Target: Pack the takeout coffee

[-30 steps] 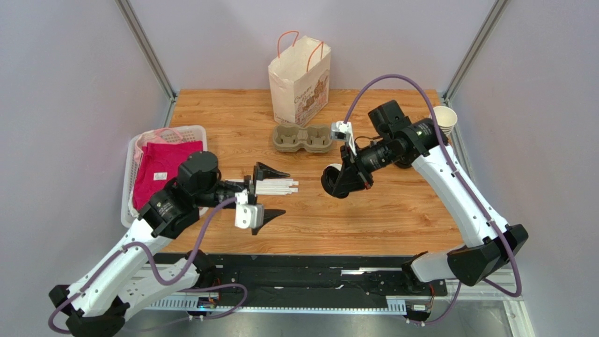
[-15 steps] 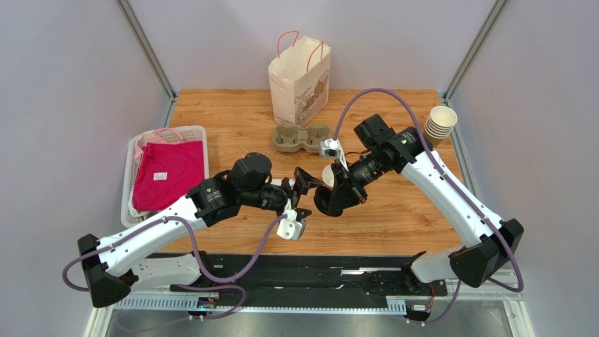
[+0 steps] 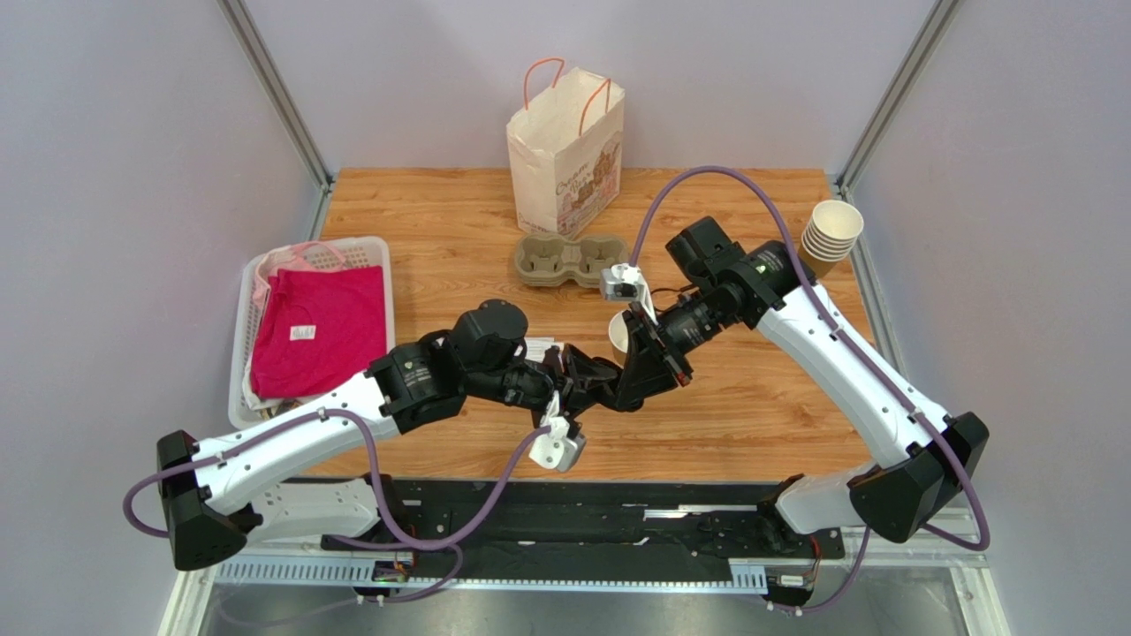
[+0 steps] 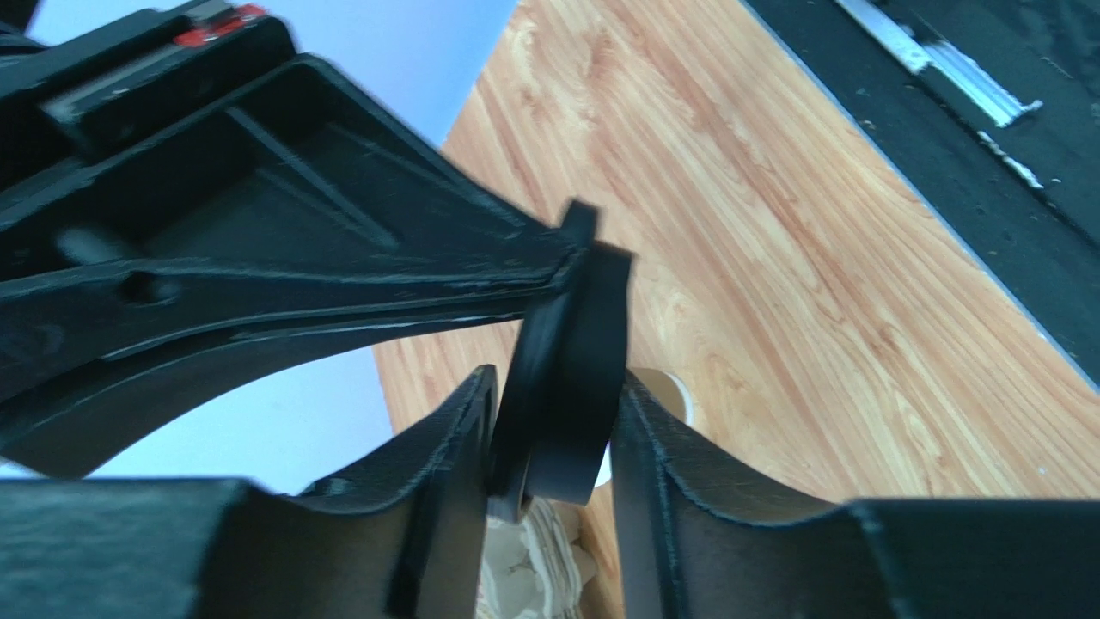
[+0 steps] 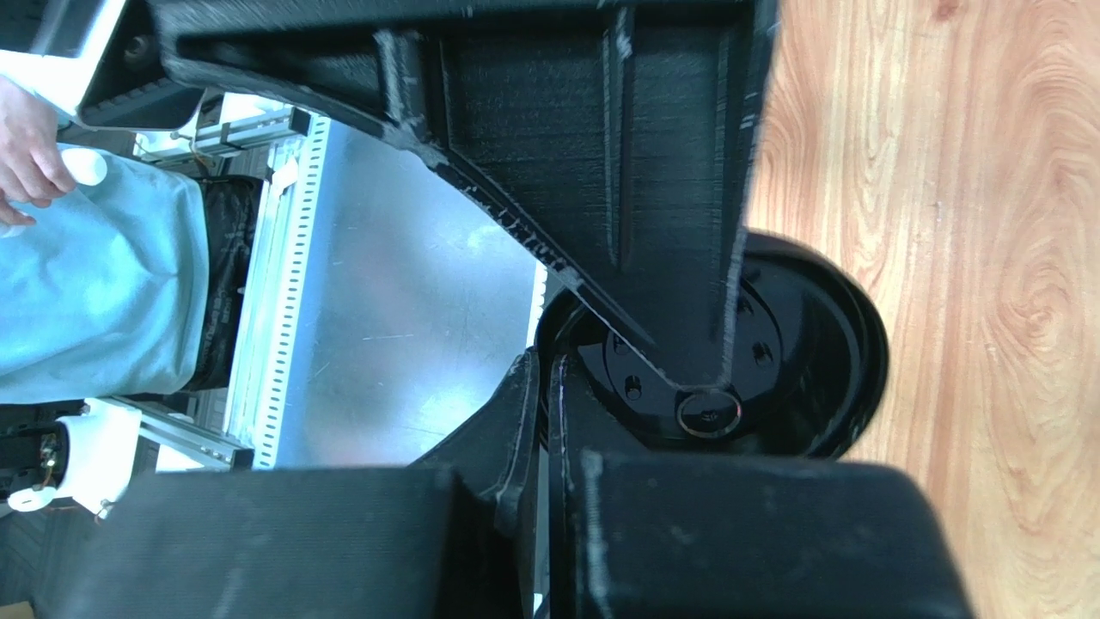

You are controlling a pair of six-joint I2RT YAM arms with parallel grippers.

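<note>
Over wooden table, between lilac walls, right claw pinches lid

R pincer tight on blk lid rim, wood table behind, metal frame at L.

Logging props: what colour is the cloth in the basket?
The cloth is pink, clearest from the top camera.

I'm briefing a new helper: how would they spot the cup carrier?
At the far edge of the table stands a white paper bag with orange handles. In front of it lies the cup carrier: a low grey-brown pulp tray with two round wells, unlike the stacked cups at the right edge.
</note>
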